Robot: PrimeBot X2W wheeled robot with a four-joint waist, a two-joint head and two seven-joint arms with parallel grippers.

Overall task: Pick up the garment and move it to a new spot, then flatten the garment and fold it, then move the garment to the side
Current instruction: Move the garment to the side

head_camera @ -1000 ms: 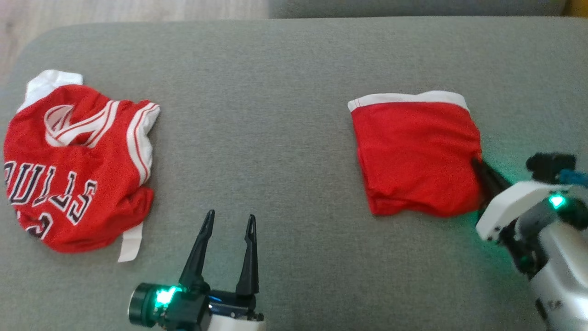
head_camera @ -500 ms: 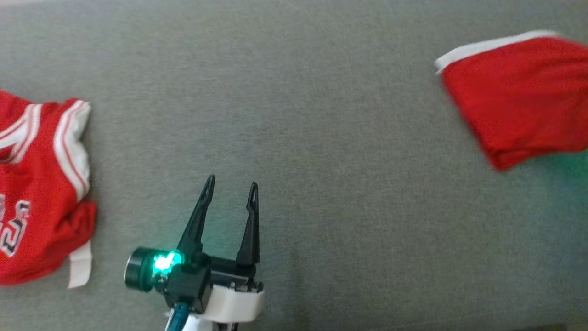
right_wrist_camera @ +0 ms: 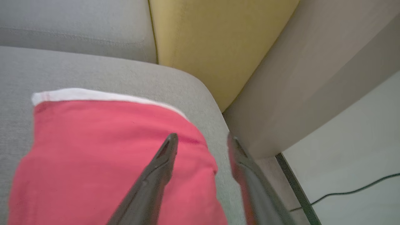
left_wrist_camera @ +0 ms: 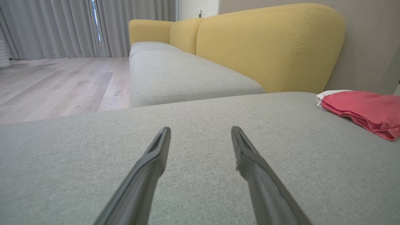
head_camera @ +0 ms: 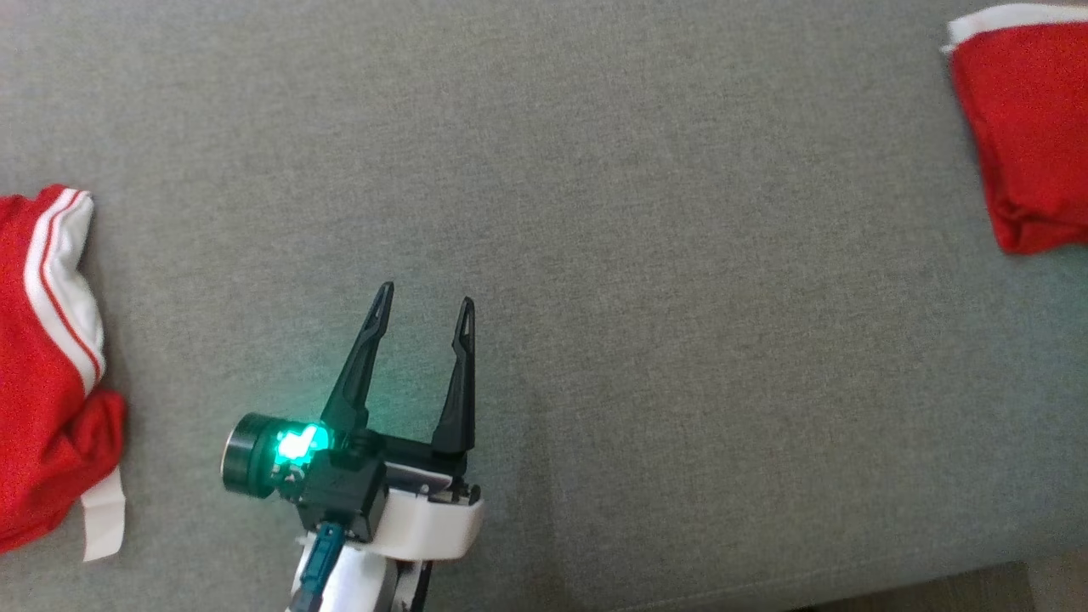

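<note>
The garment (head_camera: 1028, 127) is a folded red piece with a white band, lying on the grey seat cushion (head_camera: 595, 212) at the head view's top right corner. In the left wrist view the garment (left_wrist_camera: 362, 107) lies far right. My right gripper (right_wrist_camera: 203, 137) hangs open just above the garment (right_wrist_camera: 93, 150), over its right edge near the cushion's rounded corner, with nothing between the fingers. My left gripper (head_camera: 425, 296) is open and empty over bare cushion at lower centre-left; the left wrist view has this gripper (left_wrist_camera: 200, 129) low over the fabric.
A crumpled red jersey (head_camera: 42, 382) with white stripes lies at the left edge. A yellow backrest (left_wrist_camera: 268, 47) and a second grey seat (left_wrist_camera: 187, 75) stand beyond the cushion. Past the cushion's right corner are a wall (right_wrist_camera: 312, 78) and a floor cable (right_wrist_camera: 350, 190).
The head camera has swung, and my right gripper has dragged the folded garment to the right, farther from the jersey. My right gripper, shut on the garment's right edge a second ago, has opened and let go. The left gripper stays open.
</note>
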